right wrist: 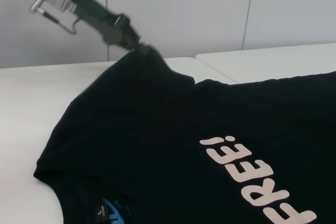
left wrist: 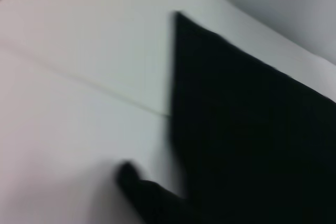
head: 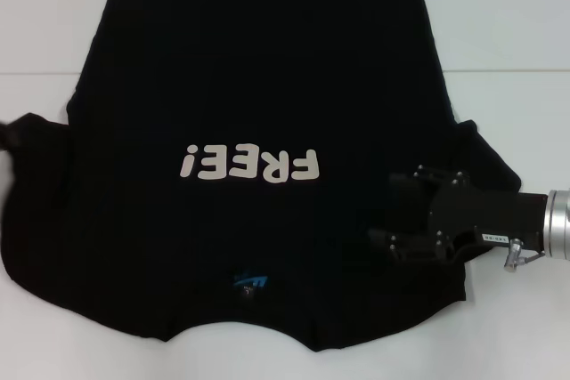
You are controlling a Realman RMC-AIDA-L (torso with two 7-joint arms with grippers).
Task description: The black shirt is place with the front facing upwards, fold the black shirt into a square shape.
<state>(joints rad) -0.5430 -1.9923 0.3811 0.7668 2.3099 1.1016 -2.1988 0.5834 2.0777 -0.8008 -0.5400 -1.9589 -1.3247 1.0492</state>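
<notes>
The black shirt [head: 249,86] lies front up on the white table [head: 508,15], its white "FREE!" print [head: 249,165] upside down to me and the blue neck label [head: 249,282] near the front edge. My right gripper [head: 392,211] hovers over the shirt's right shoulder by the sleeve, jaws apart and empty. My left gripper [right wrist: 134,45] is shut on the tip of the left sleeve and holds it raised in a peak; in the head view it barely shows at the left edge [head: 7,135]. The left wrist view shows only black cloth [left wrist: 252,145] on the table.
A seam [head: 508,73] runs across the white table behind the right arm. Bare table surrounds the shirt at the back left [head: 44,24] and the front corners. A pale wall [right wrist: 210,9] stands beyond the table.
</notes>
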